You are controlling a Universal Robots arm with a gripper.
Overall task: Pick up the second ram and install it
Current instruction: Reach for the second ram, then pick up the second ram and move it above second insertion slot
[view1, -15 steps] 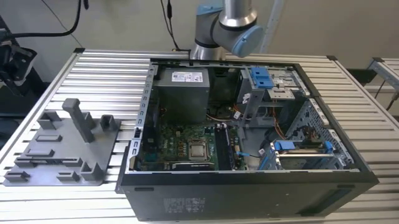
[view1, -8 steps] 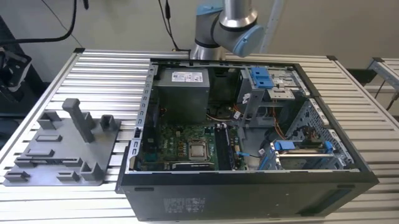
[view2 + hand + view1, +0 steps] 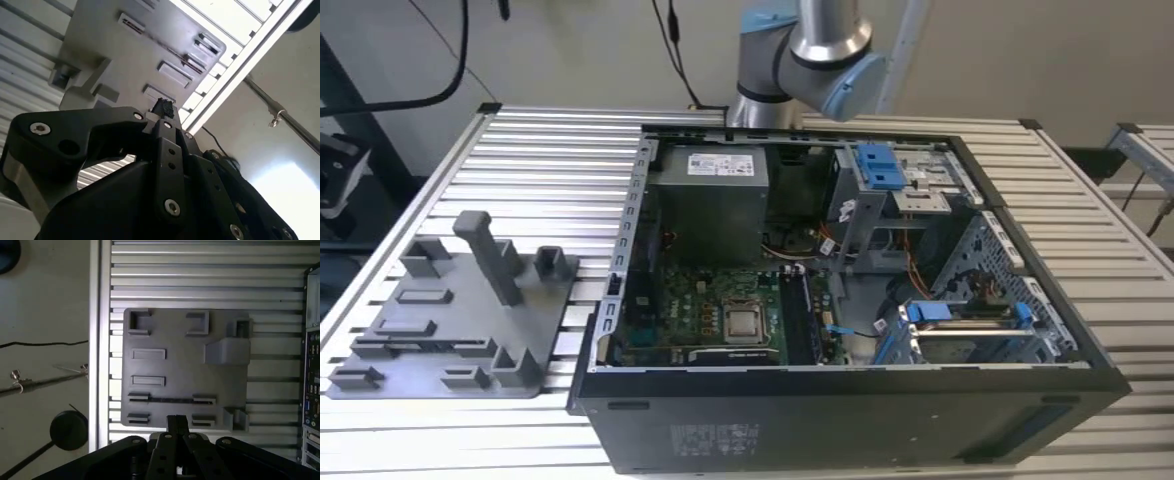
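- One slatted metal table (image 3: 520, 160) carries everything: a grey plate (image 3: 467, 315) with upright posts (image 3: 487, 250) at the exterior view's left, and an open computer case (image 3: 854, 430) just beside it, in the middle.
- Around the table are a pale wall (image 3: 587, 50), a pale floor (image 3: 45, 300) and dark cables (image 3: 45, 344). A round black stand foot (image 3: 69, 430) sits on the floor in the first wrist view.
- The ram (image 3: 172, 400) rests on the plate, a thin dark strip running between two small holders (image 3: 138, 397).
- The claw (image 3: 177, 420) hangs above the plate, apart from it. Its fingers (image 3: 172, 424) are pressed together, with nothing between them.
- In the first wrist view its tip lies over the plate's edge, near the ram but not touching it.
- The arm (image 3: 807, 45) stands behind the case at the table's far edge and rises out of the exterior view.
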